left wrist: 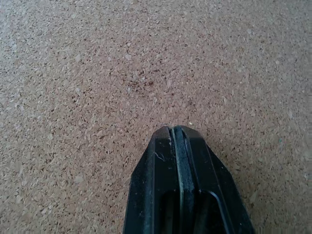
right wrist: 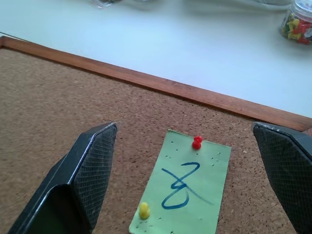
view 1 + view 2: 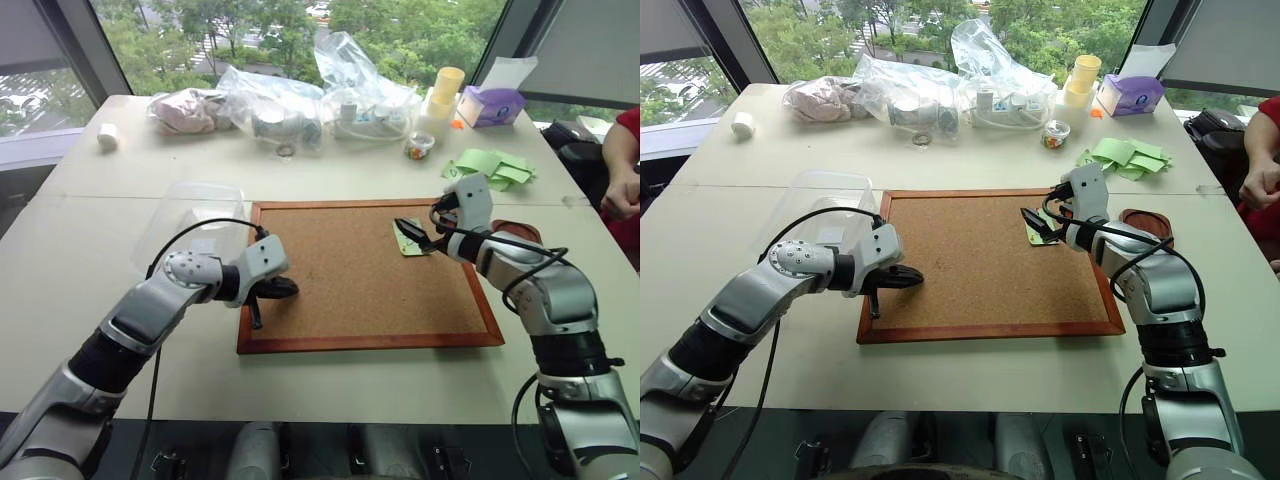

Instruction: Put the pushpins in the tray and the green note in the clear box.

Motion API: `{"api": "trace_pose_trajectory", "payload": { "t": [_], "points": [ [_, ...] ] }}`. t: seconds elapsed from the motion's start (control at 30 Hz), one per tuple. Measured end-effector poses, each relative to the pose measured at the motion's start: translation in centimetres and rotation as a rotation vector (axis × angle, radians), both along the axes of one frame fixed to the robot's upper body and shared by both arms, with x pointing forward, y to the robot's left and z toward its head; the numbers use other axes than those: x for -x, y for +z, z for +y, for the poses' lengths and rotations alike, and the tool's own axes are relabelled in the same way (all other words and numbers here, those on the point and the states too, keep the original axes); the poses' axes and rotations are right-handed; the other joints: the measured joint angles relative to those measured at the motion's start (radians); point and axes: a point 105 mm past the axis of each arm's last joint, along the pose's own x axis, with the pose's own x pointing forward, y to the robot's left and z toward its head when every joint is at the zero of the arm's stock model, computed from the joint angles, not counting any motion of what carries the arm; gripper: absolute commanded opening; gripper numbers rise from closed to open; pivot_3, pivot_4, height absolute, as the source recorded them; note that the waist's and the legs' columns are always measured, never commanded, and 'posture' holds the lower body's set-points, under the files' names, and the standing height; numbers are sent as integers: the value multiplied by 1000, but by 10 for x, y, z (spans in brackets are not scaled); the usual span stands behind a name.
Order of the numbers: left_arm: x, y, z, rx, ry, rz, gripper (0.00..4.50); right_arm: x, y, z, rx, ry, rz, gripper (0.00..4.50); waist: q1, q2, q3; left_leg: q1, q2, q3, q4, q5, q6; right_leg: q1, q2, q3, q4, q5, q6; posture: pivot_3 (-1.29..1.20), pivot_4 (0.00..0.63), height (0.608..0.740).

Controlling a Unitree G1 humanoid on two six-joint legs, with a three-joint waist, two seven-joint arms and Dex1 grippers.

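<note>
The green note [image 2: 187, 190] lies on the corkboard [image 3: 340, 290] near its far right corner, marked in blue ink. It is pinned by a red pushpin [image 2: 196, 142] and a yellow pushpin [image 2: 144, 210]. My right gripper [image 2: 184, 130] hovers just over the note, open, with one finger on each side of it. The reddish-brown tray [image 3: 1143, 218] sits right of the board, partly hidden behind my right arm. The clear box [image 3: 190, 215] stands left of the board. My left gripper [image 3: 288, 289] is shut and empty, low over the board's left edge.
A heap of green slips [image 3: 490, 165] and a small jar of coloured pins [image 3: 420, 147] lie beyond the board. Clear plastic bags [image 3: 290, 105], a purple tissue box [image 3: 490, 105] and stacked cups line the far edge. A person's arm [image 3: 620, 170] is at the right.
</note>
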Motion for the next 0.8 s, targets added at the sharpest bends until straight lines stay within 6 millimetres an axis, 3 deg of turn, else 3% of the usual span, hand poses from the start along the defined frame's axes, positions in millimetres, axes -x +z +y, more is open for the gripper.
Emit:
{"api": "trace_pose_trajectory", "payload": {
  "t": [0.4,0.5,0.63,0.67,0.73,0.8],
  "points": [
    [2,-1,1,-7,35,-12,104,-22,-26,2,-13,10,44,4500,-4,1,-1,1,0,0,0,0,-1,0,0,0,3,0,0,0,150,735],
    [1,-1,2,-6,41,-9,0,-26,-25,7,-26,23,32,3741,-4,1,-1,2,0,0,0,1,-1,0,0,0,4,0,0,0,150,735],
    [2,-1,1,-3,44,-9,0,-29,-26,8,-26,27,28,1729,-4,1,-1,2,0,0,0,1,-1,0,0,0,5,0,0,0,150,735],
    [2,-1,1,-5,45,-12,0,-29,-27,9,-28,30,32,1411,-4,1,-1,2,0,0,0,1,-1,0,0,0,5,0,0,0,150,735],
    [2,-1,2,-6,48,-13,0,-30,-28,6,-28,21,34,262,-5,1,-1,2,0,0,0,1,-1,0,0,0,5,0,0,0,150,735],
    [2,-1,2,-6,51,-12,0,-30,-28,4,-28,16,31,55,-6,2,-1,2,0,0,0,1,-1,0,0,0,5,0,0,0,150,735]
  ]
}}
